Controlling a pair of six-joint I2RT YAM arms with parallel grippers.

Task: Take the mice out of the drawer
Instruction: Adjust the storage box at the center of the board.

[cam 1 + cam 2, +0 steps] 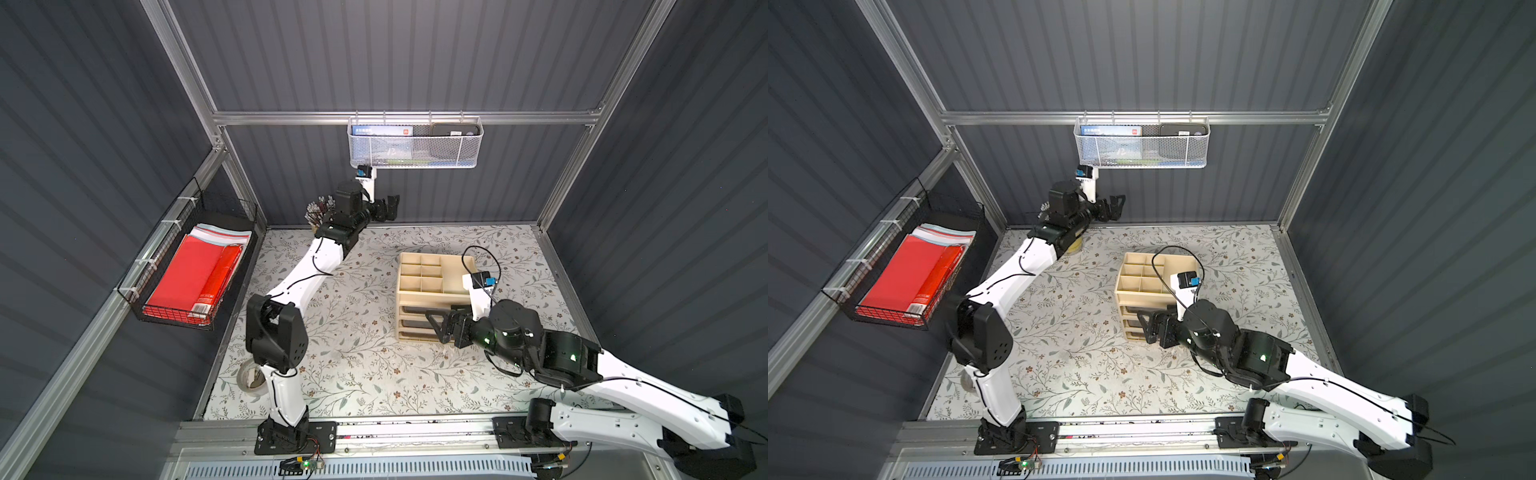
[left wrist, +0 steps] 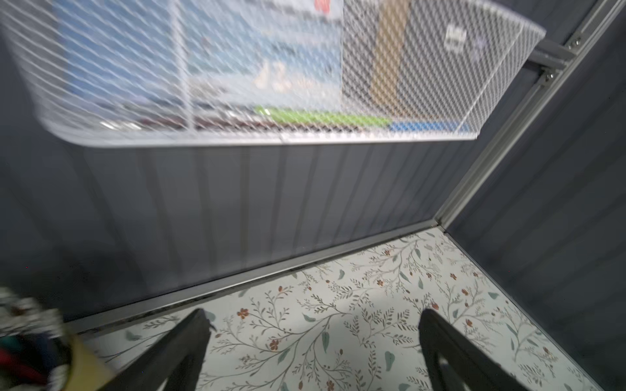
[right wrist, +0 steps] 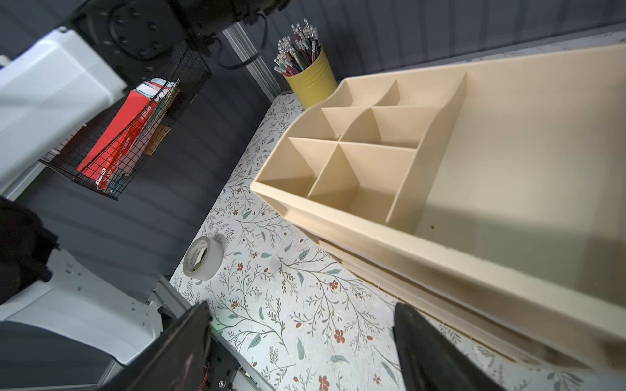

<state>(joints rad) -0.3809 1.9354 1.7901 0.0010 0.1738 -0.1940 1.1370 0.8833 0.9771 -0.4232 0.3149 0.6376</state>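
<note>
my right gripper (image 1: 436, 326) hung wide open and empty just in front of the drawers (image 1: 412, 324) stacked in the face of the beige organizer (image 1: 451, 272), its fingers (image 3: 423, 348) above the floral table (image 3: 271, 287). my left gripper (image 2: 313, 318) was wide open too, holding nothing, up by the back wall (image 2: 237, 203) under the white mesh basket (image 2: 237, 135). where the mice lay i could not tell.

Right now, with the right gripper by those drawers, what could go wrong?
The organizer stands unbraced; the open right gripper tugging a shut drawer might drag or tip it. The right arm's cable loops over the organizer and could snag. The left arm sits close to the pencil cup and may knock it.
</note>
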